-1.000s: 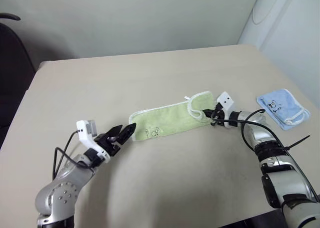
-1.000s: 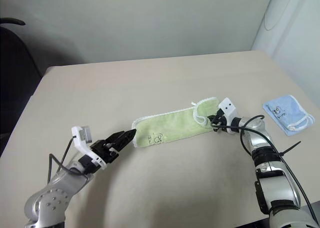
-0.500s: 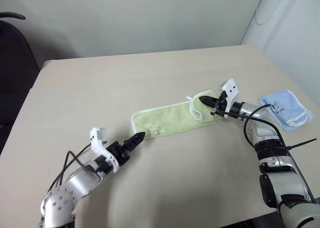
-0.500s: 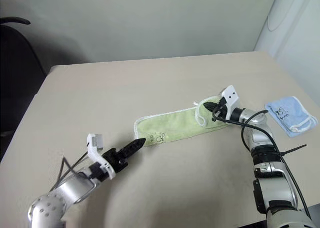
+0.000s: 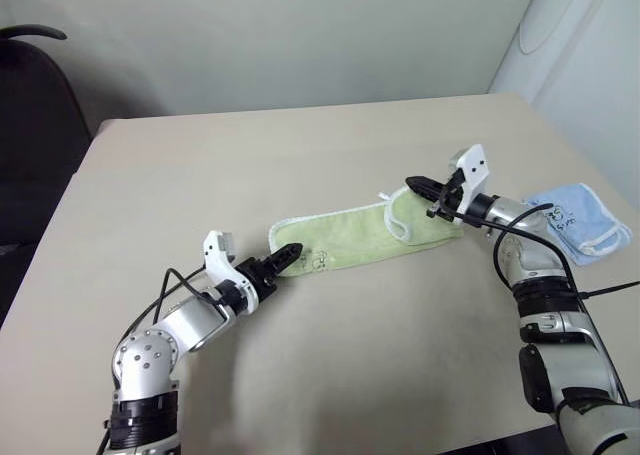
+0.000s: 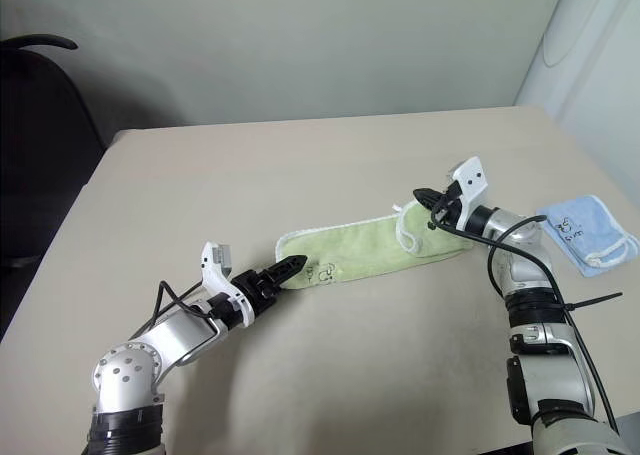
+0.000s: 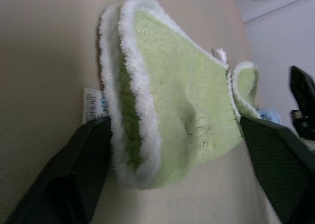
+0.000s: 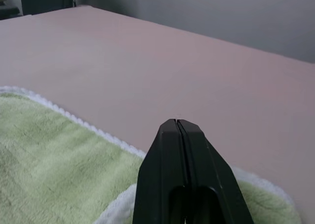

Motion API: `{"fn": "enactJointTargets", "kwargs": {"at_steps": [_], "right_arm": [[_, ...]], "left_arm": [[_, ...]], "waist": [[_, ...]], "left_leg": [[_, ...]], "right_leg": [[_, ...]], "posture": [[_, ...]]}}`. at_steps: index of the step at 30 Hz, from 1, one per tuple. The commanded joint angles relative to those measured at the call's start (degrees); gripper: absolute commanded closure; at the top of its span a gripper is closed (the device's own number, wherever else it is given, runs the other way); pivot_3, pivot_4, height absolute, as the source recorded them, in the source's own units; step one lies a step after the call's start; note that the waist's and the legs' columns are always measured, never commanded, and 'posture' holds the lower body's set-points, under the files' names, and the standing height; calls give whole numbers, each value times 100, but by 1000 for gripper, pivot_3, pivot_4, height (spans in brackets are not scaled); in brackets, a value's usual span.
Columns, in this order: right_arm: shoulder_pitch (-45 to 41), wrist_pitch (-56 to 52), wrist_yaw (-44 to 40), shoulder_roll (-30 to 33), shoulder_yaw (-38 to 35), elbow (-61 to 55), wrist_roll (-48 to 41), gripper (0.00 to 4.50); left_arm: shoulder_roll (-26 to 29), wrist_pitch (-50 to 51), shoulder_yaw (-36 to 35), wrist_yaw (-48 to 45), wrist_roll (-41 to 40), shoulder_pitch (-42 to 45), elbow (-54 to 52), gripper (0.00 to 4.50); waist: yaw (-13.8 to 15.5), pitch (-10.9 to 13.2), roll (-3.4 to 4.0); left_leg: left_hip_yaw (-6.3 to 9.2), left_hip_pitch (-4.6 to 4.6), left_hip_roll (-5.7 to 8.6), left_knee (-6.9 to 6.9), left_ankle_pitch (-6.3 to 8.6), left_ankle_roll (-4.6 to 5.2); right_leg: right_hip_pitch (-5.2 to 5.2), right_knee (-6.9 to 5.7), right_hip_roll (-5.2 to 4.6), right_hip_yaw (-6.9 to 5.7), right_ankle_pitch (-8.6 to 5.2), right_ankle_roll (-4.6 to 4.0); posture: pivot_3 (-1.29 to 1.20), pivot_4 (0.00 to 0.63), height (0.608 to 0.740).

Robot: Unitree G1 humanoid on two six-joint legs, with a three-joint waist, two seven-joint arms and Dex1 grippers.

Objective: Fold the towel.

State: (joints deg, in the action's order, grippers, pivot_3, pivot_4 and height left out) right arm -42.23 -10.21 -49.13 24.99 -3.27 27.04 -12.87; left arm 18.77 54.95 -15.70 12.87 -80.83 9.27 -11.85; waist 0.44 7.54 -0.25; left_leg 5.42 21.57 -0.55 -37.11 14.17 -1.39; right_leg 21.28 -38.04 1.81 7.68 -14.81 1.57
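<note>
Light yellow-green terry towel (image 5: 365, 237) folded lengthwise; crosswise fold pending. Left gripper (image 7: 172, 170) gapes around its end; right gripper (image 5: 415, 186) closed, seemingly empty, above.

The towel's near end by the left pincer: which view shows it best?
The left wrist view: the towel end sits between the left pincer's open fingers, its layered white edging clear. The head views show the whole strip; the right wrist view shows its far end.
</note>
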Motion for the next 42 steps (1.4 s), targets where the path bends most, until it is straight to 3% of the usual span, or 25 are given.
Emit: {"fn": "enactJointTargets", "kwargs": {"at_steps": [1, 9, 15, 20, 25, 33, 39, 42], "right_arm": [[-36, 6, 64, 69, -139, -264, -118, 4500], [-5, 11, 99, 77, -135, -274, -120, 4500], [35, 29, 88, 119, -143, -278, -114, 4500], [73, 61, 97, 174, -156, -232, -100, 4500], [45, 119, 115, 173, -145, -107, -75, 4500], [-134, 282, 304, 92, -158, 232, -24, 4500], [-175, 474, 796, 100, -368, 429, -34, 4500], [-73, 495, 1062, 144, -518, 346, -84, 4500]], "left_arm": [[-71, 54, 84, 69, 100, -50, 144, 1657], [-93, -101, -139, -3, 212, -40, 156, 4451], [348, -232, -696, -253, 155, -91, 49, 4451], [1033, -250, -1349, -696, 16, -107, 7, 4451], [1459, -193, -1400, -1107, 78, 206, -56, 4451], [1684, 245, 132, -1912, 612, 1844, -274, 4451], [835, 570, 1915, -2748, 1772, 3889, 764, 4451], [484, 528, 2692, -3322, 2530, 4430, 1316, 4451]], "waist": [[0, 0, 0], [-7, 3, 3], [-54, 8, -3], [-108, 14, -13], [-98, 16, -17], [-36, 22, -26], [-17, 22, -26], [-18, 22, -26]], "left_leg": [[0, 0, 0, 0, -4, -7], [-1, 24, -3, 14, -28, -54], [0, 26, -10, 18, -30, -56], [-1, 35, -13, 33, -30, -63], [-1, 37, -12, 50, -31, -66], [10, 44, -7, 30, -31, -64], [12, 63, -8, 12, -28, -60], [12, 90, -4, 3, -25, -55]], "right_leg": [[1, 0, 0, 0, -1, -1], [30, 8, 2, 2, -6, 0], [37, 5, 8, 2, -6, 0], [56, 6, 12, 7, -6, -1], [63, 11, 11, 11, -6, -2], [60, 10, 8, 7, -1, 3], [67, 11, 5, 6, 7, 13], [90, 18, 0, 9, 13, 25]], "posture": [[0, 150, 740], [0, 150, 740], [0, 150, 740], [0, 150, 740], [0, 150, 740], [0, 150, 740], [0, 150, 740], [0, 150, 740]]}}
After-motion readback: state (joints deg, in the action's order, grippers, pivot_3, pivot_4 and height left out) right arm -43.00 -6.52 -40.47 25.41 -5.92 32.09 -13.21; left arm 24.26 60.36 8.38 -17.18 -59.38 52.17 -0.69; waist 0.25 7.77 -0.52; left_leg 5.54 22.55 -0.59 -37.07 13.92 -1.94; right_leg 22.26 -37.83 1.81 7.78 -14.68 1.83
